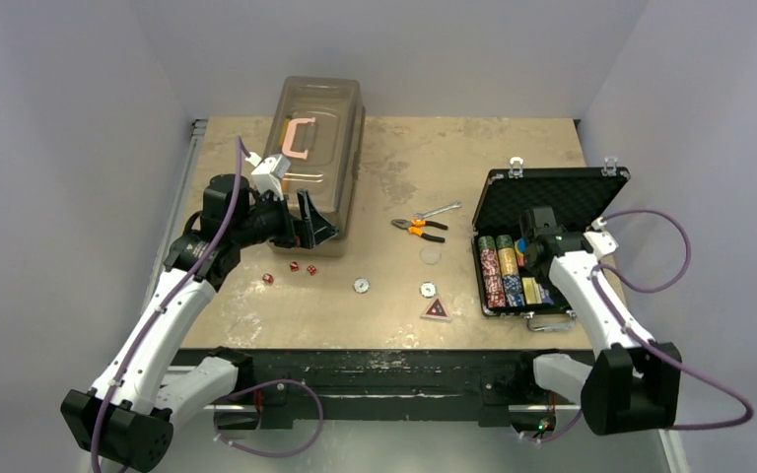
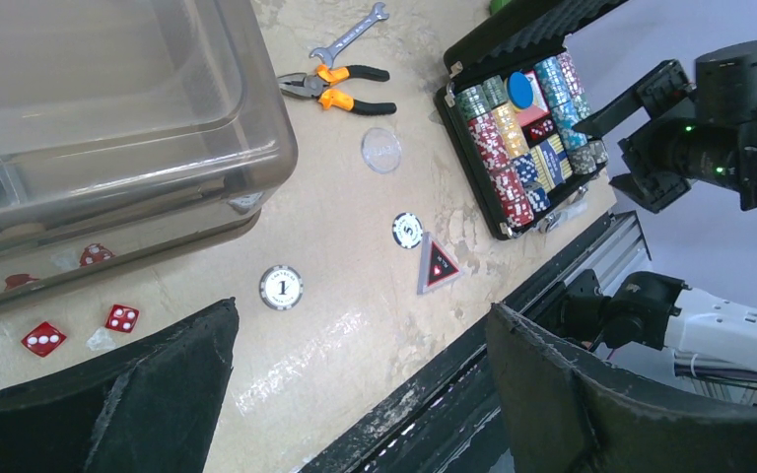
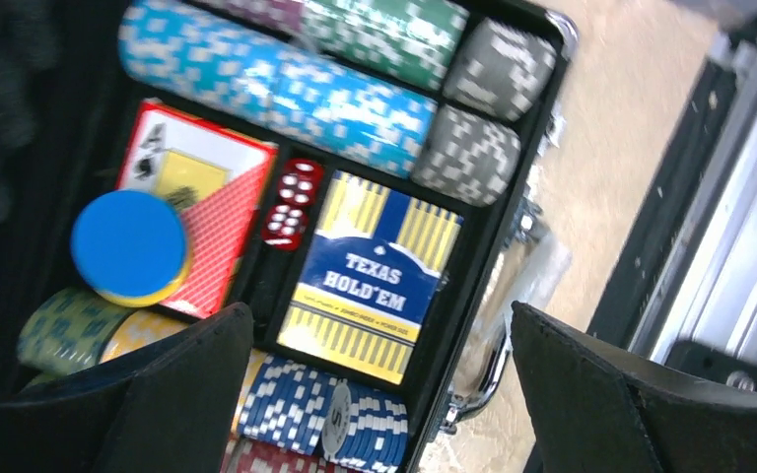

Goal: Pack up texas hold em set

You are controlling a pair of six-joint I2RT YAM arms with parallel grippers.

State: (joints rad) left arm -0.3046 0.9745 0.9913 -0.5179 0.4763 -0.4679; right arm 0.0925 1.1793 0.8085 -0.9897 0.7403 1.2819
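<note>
Right now both grippers are wide open and hold nothing. The right gripper (image 1: 537, 241) hangs over the open black case (image 1: 552, 192) on the right side of the table (image 1: 513, 148). The chips (image 3: 286, 89) and the blue card box (image 3: 375, 276) lie packed inside it.

Some bits are not in the case yet. Three red dice (image 1: 294, 266) lie on the table in a short row, just in front of the big brown box (image 1: 315, 128). The left gripper (image 1: 308, 225) hovers high above the table by the box, and the dice sit a bit toward the near edge from it. So I think the left arm is the one to pick them up.

Two round buttons (image 1: 362, 285) and the red triangle (image 1: 436, 309) lie between the two arms.
</note>
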